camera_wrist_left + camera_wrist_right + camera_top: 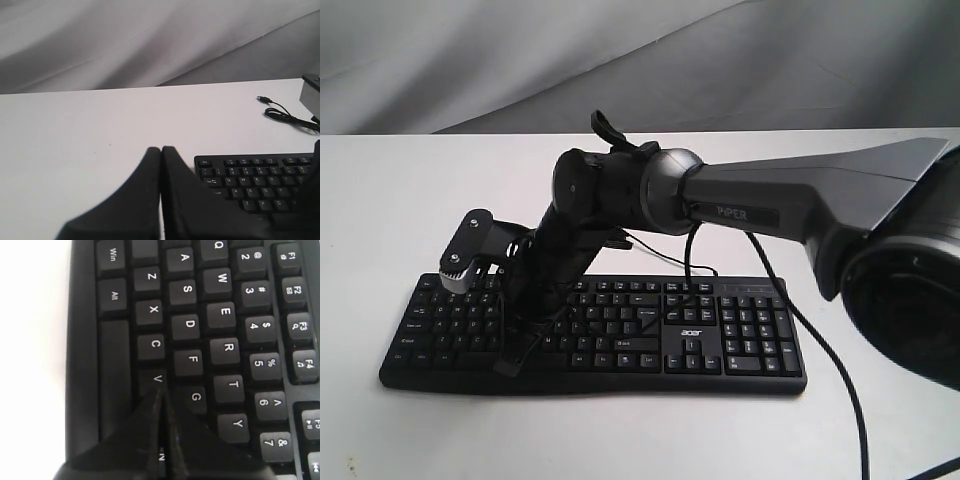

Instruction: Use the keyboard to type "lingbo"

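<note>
Clenched right gripper [161, 391] at keyboard's [115, 365] V key [157, 379]; clenched left gripper [161, 148] off the edge near Esc key [204, 162].

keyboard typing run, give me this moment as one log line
right gripper: jaws shut, tip at v key | left gripper: jaws shut, over table beside keyboard | press: cannot tell

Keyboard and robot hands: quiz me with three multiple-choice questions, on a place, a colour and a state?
1. The right hand has its tip by which key? A) V B) P C) Enter
2. The keyboard is: A) white B) black C) red
3. The left hand is: A) wide open B) gripping a cable C) shut, empty
Answers: 1A, the tip ends beside V; 2B, keys and frame are black; 3C, its halves meet, nothing between.
</note>
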Robot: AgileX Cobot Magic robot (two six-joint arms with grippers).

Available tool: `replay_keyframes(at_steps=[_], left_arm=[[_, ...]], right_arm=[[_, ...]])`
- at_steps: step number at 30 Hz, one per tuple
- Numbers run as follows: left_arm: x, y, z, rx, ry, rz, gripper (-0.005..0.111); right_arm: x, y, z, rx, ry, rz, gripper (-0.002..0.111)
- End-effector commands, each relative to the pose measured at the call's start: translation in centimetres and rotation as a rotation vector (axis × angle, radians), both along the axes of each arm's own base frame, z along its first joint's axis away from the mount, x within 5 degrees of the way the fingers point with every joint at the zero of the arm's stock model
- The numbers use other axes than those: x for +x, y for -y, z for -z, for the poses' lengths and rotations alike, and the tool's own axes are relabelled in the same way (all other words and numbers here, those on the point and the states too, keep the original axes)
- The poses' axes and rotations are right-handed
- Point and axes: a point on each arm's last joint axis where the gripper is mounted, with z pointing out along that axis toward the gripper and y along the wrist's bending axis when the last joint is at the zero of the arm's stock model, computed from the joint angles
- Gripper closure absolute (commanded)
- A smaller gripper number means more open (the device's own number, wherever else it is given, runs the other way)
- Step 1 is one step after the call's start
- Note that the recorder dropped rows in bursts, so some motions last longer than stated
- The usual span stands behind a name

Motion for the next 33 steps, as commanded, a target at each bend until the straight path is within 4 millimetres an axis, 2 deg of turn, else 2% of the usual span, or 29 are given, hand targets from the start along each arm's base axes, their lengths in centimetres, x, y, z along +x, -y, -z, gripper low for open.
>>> replay_keyframes(at_steps=[1, 5, 10, 12, 17, 20, 24, 33], left_arm=[[0.0, 0.0, 0.1, -0.005, 0.007, 0.000, 0.106], [0.0, 0.0, 0.1, -0.005, 0.007, 0.000, 0.106], [0.0, 0.0, 0.1, -0.005, 0.007, 0.000, 0.106], [0.0, 0.0, 0.1, -0.005, 0.007, 0.000, 0.106], [0.0, 0.0, 0.1, -0.005, 0.007, 0.000, 0.106], [0.0, 0.0, 0.1, -0.005, 0.007, 0.000, 0.106], [0.0, 0.0, 0.1, -0.005, 0.007, 0.000, 0.106], [0.0, 0.0, 0.1, -0.005, 0.007, 0.000, 0.106]], right_arm=[[0.2, 0.1, 0.8, -0.004, -0.011, 0.013, 0.108], [0.4, 0.4, -0.6, -0.003, 0.026, 0.000, 0.108], [0.9, 1.3, -3.5, -0.018, 0.097, 0.017, 0.108], [1.8, 3.0, -4.5, -0.069, 0.095, 0.055, 0.108], [2.7, 5.7, -2.7, -0.088, 0.044, 0.140, 0.108], [2.0, 6.4, -2.1, -0.042, 0.075, 0.160, 0.108], [2.0, 6.3, -2.4, -0.004, 0.093, 0.165, 0.108], [1.9, 6.1, -0.9, -0.007, 0.061, 0.169, 0.108]])
